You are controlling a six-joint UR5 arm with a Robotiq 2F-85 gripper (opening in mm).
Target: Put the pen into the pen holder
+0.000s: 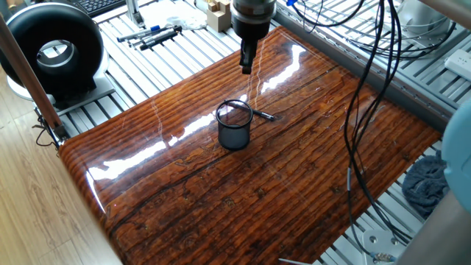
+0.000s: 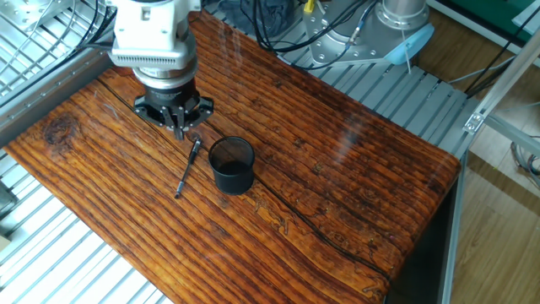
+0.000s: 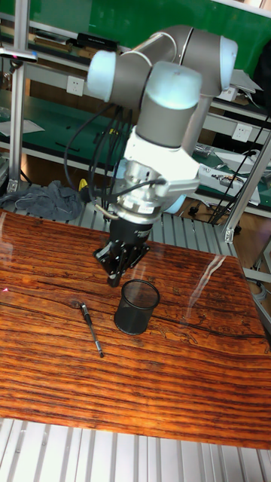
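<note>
The pen [image 2: 186, 169] lies flat on the wooden table [image 2: 337, 194], a thin black stick just left of the pen holder [image 2: 231, 165]. The holder is a small dark mesh cup standing upright with nothing showing inside it. In one fixed view the pen holder [image 1: 235, 125] hides most of the pen [image 1: 264, 115]. My gripper [image 2: 179, 129] hangs above the table just beyond the pen's far end, pointing down, fingers together and holding nothing. The tall view shows the gripper [image 3: 113, 280] up and right of the pen [image 3: 91, 328], beside the pen holder [image 3: 136, 306].
A big black round fan [image 1: 51, 51] stands off the table's left corner. Markers [image 1: 156, 34] and small boxes [image 1: 218, 13] lie on the slatted bench behind. Cables [image 1: 368, 88] hang over the table's right side. A grey cloth [image 1: 427, 184] lies at the right.
</note>
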